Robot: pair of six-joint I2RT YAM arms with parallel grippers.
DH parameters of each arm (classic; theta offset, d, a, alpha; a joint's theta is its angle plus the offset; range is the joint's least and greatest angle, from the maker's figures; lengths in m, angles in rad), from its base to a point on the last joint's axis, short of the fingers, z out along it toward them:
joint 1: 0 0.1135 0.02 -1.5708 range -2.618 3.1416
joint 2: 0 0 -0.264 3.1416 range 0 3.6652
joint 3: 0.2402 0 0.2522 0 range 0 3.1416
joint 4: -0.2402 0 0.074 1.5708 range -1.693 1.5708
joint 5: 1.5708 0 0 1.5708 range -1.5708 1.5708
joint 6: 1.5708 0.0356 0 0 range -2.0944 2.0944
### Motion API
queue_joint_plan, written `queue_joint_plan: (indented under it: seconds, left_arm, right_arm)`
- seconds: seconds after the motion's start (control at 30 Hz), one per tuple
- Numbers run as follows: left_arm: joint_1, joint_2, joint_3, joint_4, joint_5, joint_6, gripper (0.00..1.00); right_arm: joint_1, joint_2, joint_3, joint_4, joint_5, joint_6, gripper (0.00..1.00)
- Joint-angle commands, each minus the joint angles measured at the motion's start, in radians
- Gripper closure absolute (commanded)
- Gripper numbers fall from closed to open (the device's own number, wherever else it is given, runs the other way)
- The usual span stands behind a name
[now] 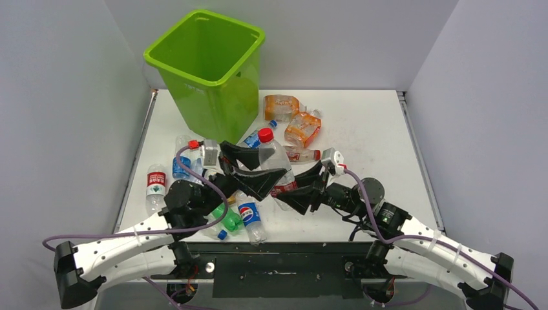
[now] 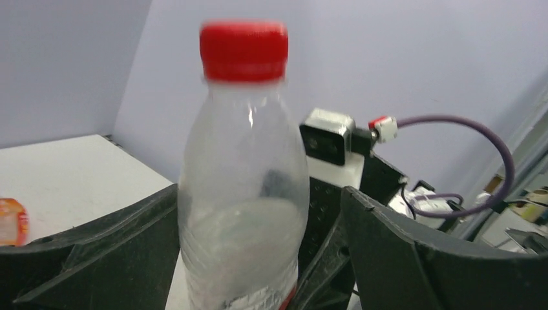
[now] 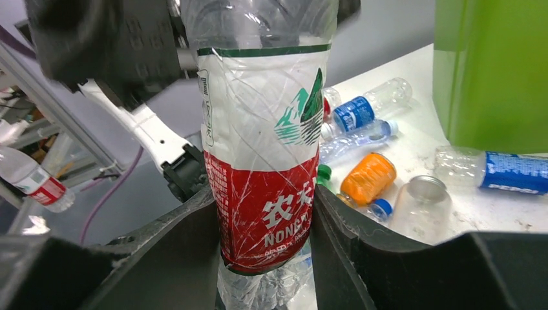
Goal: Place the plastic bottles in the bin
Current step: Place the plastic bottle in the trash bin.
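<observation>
Red-capped bottle [image 1: 274,155]: clear, with a red-and-white label. It sits between the two arms near mid-bench and appears lifted off the bench [image 1: 362,129], short of the bin [image 1: 213,97].
Right claw [image 3: 262,213]: clamped on the label, with a finger pressing each side of the crinkled plastic.
Left claw [image 2: 258,194]: spread around the upper body. One finger meets the plastic and the other stands apart, so we read it as open and not gripping.
Loose bottles [image 1: 249,213]: scattered on the bench around the bin's foot and toward the near edge.
Risk, squeeze: the wall looks thin and already creased. We judge that a hard pinch could buckle it and let it slide out downward.
Risk, two claws: if the left closes or pulls while the right holds, the bottle could twist free, or the fingers could strike each other.
Risk, bin: its rim stands well above the bench, so a low carry would hit the wall or tip the bin.
Risk, clutter: a dropped bottle would land among the loose ones and scatter them.
Right wrist only: shows the pinch on the label, the creases, and the green wall close by.
Left wrist only: shows the cap, blurred, and the gap beside one finger.
Top only: shows both arms converging and the bin's open mouth. Its floor is hidden from us.
</observation>
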State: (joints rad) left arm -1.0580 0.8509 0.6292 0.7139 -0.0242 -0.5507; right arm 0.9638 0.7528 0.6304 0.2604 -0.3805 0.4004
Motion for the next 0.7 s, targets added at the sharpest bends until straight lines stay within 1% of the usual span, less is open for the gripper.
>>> queue_joint_plan:
  seconds: [0.0,0.03,0.1,0.2,0.3,0.57,0.6,0.63,0.67]
  left_arm:
    - [0.041,-0.046,0.238,-0.276,-0.103,0.116,0.16]
    - [0.058,-0.035,0.309,-0.356,-0.099,0.109,0.17]
    - [0.104,-0.009,0.393,-0.479,-0.066,0.082,0.17]
    - [0.169,0.033,0.471,-0.588,0.014,0.032,0.17]
    - [0.200,0.075,0.510,-0.644,0.074,0.005,0.19]
    - [0.236,0.142,0.565,-0.744,0.143,-0.015,0.25]
    - [0.238,0.144,0.564,-0.747,0.149,-0.016,0.27]
    - [0.239,0.145,0.562,-0.746,0.151,-0.018,0.31]
    - [0.241,0.144,0.559,-0.743,0.151,-0.019,0.37]
  right_arm:
    - [0.002,-0.032,0.039,-0.091,0.059,-0.109,0.65]
    - [0.001,-0.034,0.046,-0.107,0.069,-0.122,0.65]
    - [0.003,-0.034,0.057,-0.132,0.083,-0.144,0.65]
    - [0.002,-0.029,0.069,-0.154,0.097,-0.169,0.66]
    - [0.002,-0.021,0.079,-0.164,0.107,-0.183,0.66]
    - [0.004,-0.009,0.090,-0.153,0.102,-0.187,0.68]
    - [0.004,-0.008,0.091,-0.152,0.101,-0.187,0.68]
    - [0.003,-0.007,0.091,-0.151,0.101,-0.187,0.68]
    - [0.003,-0.006,0.091,-0.150,0.101,-0.187,0.68]
